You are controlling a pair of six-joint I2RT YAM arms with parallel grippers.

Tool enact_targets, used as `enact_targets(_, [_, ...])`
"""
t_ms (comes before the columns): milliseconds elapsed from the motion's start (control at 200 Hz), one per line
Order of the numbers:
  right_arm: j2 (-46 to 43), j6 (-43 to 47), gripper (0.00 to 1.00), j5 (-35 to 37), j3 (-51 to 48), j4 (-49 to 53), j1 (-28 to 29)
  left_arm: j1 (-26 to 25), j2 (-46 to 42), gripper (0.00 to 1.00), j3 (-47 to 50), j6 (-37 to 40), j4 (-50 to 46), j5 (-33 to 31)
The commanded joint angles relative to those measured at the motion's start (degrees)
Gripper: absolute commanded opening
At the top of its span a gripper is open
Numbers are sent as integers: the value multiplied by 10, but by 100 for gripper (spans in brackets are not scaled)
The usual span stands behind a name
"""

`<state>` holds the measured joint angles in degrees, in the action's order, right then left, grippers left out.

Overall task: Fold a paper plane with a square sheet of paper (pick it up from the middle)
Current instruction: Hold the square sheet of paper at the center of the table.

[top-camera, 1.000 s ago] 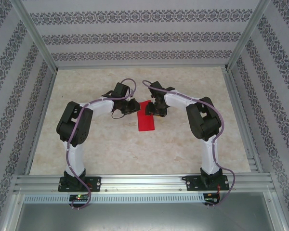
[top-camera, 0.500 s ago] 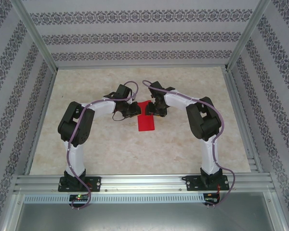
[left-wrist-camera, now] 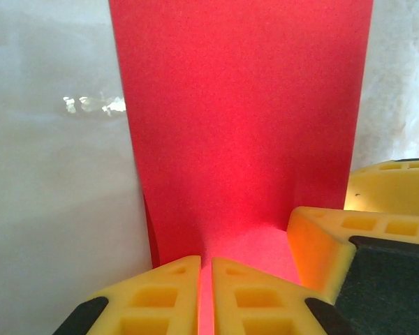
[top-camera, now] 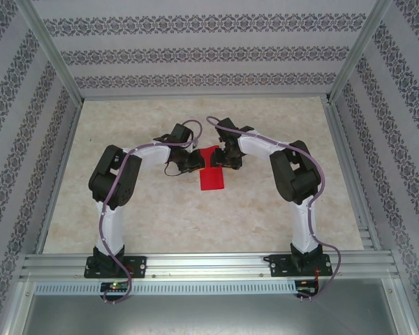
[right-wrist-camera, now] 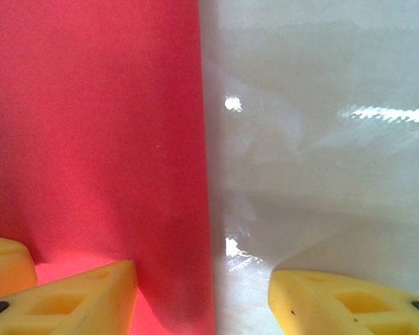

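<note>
Main change here: the left gripper point(left-wrist-camera: 206, 264) is now brought right in against the left edge of the square sheet of paper point(top-camera: 211, 174), about midway along it. A second ago it was kept a little off that edge. Its jaws are also squeezed down to a thin slit. A sliver of red is seen in that slit and the sheet looks slightly lifted just there, but whether a layer is actually pinched can't be told for sure. The right gripper point(right-wrist-camera: 202, 276) isn't moved at all. It's parked at the sheet's far right edge with the jaws about half open, one finger over the red and the other over bare table point(top-camera: 265, 125) just beside the sheet. The sheet itself is laid flat between the two grippers and is seen as a narrow strip rather than a square, so a first fold is probably already made. Most likely the left side is being grabbed for the next crease.
</note>
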<state>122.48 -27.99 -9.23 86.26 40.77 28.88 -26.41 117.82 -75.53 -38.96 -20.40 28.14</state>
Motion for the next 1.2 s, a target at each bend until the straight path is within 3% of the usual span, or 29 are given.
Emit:
enact_targets(0, [106, 1, 59, 61, -54, 15, -10, -7, 10, 14, -17, 14, -17, -5])
enact_targets(804, [107, -3, 59, 71, -56, 17, -6, -7, 26, 14, -30, 29, -39, -23])
enact_targets(1194, [65, -10, 58, 35, -46, 15, -7, -7, 44, 14, -46, 41, -95, -47])
